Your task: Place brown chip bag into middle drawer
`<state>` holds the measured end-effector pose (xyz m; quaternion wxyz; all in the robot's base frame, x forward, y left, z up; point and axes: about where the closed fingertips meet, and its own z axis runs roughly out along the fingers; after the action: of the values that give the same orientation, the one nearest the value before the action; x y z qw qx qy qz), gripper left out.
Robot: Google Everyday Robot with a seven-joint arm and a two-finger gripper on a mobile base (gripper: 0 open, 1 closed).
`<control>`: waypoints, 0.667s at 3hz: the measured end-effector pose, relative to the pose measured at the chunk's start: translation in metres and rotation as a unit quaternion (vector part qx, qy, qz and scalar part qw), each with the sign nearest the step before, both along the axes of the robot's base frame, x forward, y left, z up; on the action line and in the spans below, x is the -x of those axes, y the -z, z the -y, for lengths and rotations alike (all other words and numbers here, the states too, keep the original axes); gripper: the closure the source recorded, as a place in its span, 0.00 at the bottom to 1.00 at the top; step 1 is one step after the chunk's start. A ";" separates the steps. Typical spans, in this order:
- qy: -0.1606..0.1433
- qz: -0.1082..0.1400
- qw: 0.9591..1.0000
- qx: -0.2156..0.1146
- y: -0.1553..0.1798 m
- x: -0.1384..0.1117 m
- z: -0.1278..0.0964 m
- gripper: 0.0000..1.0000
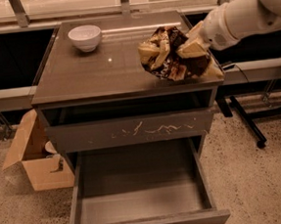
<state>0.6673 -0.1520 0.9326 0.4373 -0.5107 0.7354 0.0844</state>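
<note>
Gripper [193, 49] at upper right, buried in the bag [162, 55] on the cabinet top [92, 71]; grip cannot be told. Drawer [137, 185] stands open at bottom centre. Bowl [85, 38] upper left.

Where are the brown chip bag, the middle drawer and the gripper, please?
brown chip bag [165, 58], camera view, crumpled foil middle.
middle drawer [137, 183], camera view, bare floor.
gripper [195, 48], camera view, tip at the bag's right side.

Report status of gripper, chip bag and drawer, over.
Gripper at brown chip bag, tabletop's right edge. Middle drawer open, empty. White bowl far left, nothing blocking.
</note>
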 end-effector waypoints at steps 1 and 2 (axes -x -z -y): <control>-0.065 0.032 0.997 -0.027 -0.041 0.074 -0.028 1.00; -0.069 0.022 0.997 -0.025 -0.036 0.075 -0.029 1.00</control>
<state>0.5919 -0.1234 0.9687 0.4597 -0.5510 0.6858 0.1218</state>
